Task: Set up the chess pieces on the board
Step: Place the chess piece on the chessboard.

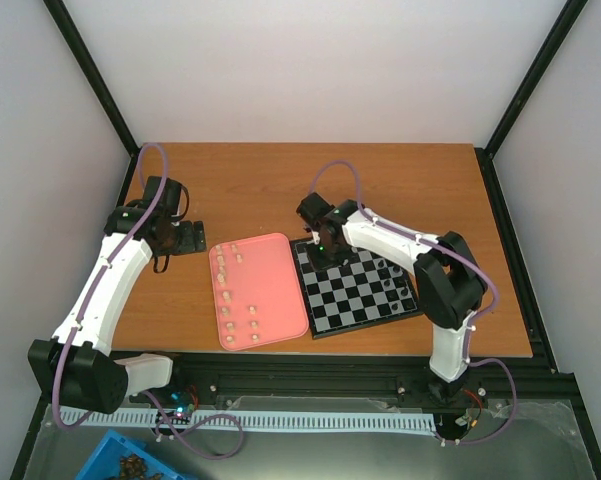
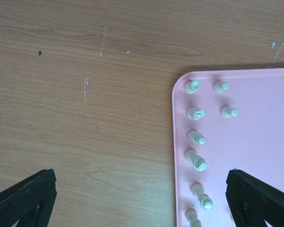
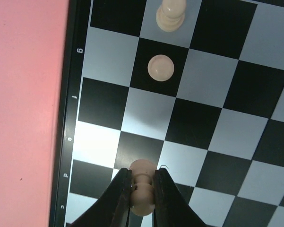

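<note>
The right gripper [image 3: 142,176] is clamped on one cream piece [image 3: 142,196] and holds it low over the board [image 3: 71,71], near the rim beside the pink tray [image 3: 23,118] - whether its base touches the square, I cannot tell. Two other cream pieces [image 3: 160,67] stand on squares further along that side. The left gripper [image 2: 142,201] hangs with its fingers wide apart over the table [image 2: 85,118] and the tray's corner, where more chess pieces [image 2: 197,138] stand in rows - it holds nothing.
</note>
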